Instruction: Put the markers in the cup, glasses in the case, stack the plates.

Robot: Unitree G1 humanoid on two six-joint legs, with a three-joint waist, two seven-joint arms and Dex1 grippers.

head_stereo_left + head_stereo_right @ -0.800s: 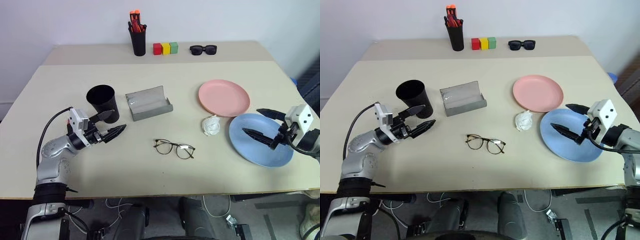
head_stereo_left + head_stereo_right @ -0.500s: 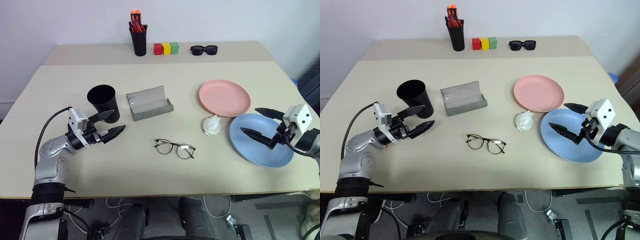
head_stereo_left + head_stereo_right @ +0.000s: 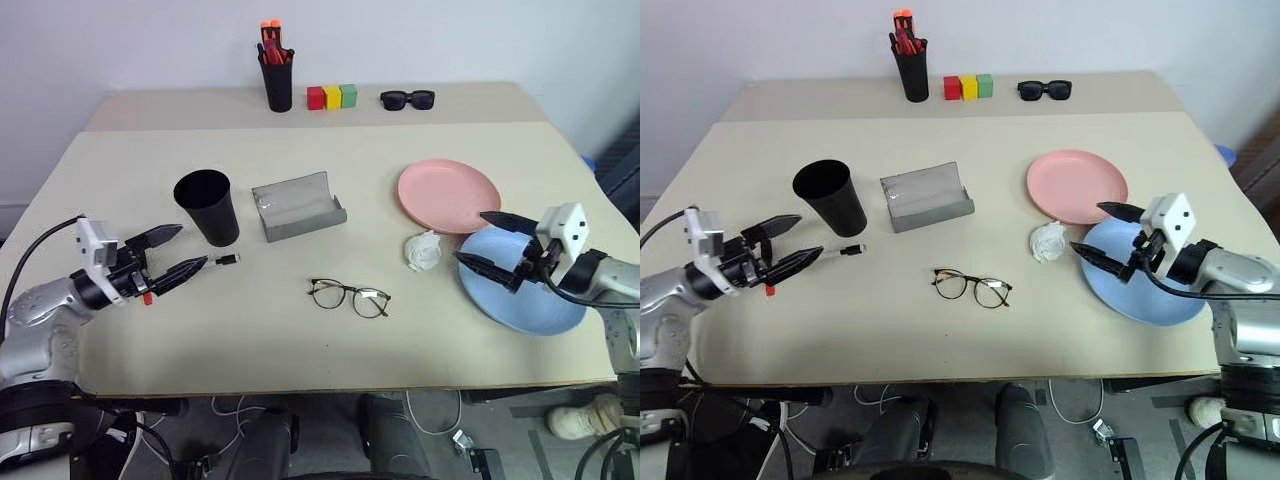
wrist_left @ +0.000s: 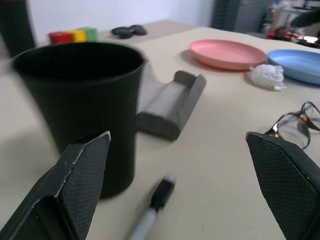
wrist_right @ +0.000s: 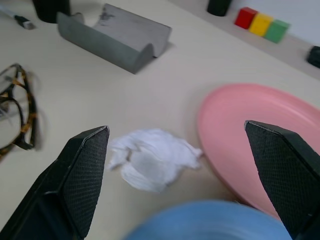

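Beige tabletop (image 3: 300, 330) against white wall (image 3: 450, 40), second table (image 3: 200, 105) behind.

Two black fingers (image 4: 75, 190) spread wide apart, nothing between the pads. Right ahead stands the black cup (image 4: 80, 105), upright on the table (image 4: 220, 165). A marker (image 4: 152, 207) lies flat just beside its base. Beyond the cup sits the grey case (image 4: 172, 102), then the glasses (image 4: 295, 127), a crumpled white tissue (image 4: 267, 77), the pink plate (image 4: 227, 52) and blue plate (image 4: 297, 57).
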